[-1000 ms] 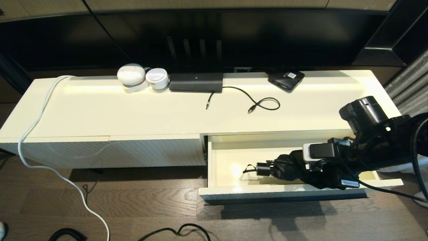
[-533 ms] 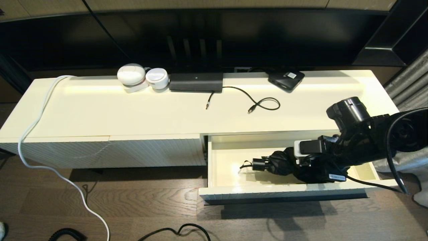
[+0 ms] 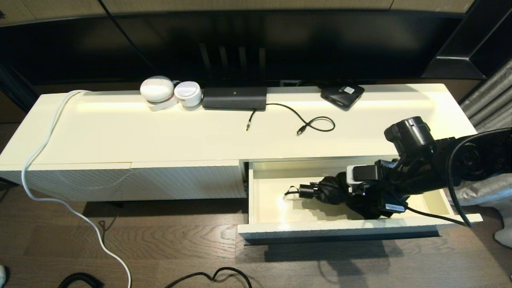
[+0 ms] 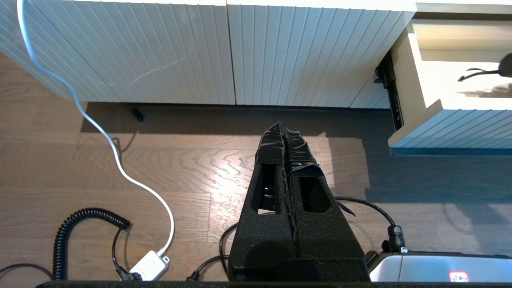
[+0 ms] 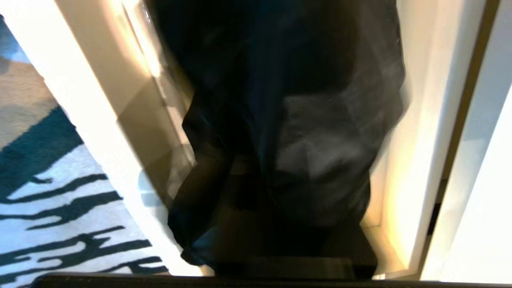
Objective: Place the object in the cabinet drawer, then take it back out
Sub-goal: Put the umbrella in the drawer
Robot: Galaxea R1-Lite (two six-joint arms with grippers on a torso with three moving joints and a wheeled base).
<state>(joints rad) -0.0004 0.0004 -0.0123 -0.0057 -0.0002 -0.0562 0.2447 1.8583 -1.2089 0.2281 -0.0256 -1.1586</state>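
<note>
At far left we note a white cable [image 3: 38, 152] trailing off the low cream cabinet [image 3: 120, 132] onto the wood floor [image 3: 160, 256]. On the cabinet's top, along the back edge, sit two white rounded devices [image 3: 170, 93], then a black flat box [image 3: 234, 98] with a thin black cord [image 3: 304, 122] looping to its right, then a smaller black box [image 3: 342, 95].

The left end effector [image 4: 285, 138] hangs parked above the floor in front of the closed ribbed panel [image 4: 200, 52]; its taped fingers [image 4: 272, 144] are pressed together, holding nothing.

To the right of that panel the cabinet drawer [image 3: 320, 230] stands pulled out. Inside it lies a folded black umbrella [image 3: 332, 191], handle and wrist loop toward the drawer's left end, fabric body toward the right.

The right end effector [image 3: 372, 200] is down in the drawer directly over the umbrella's fabric. Dark fabric fills the right wrist view, and its fingers are slightly apart and opening on the umbrella.
</note>
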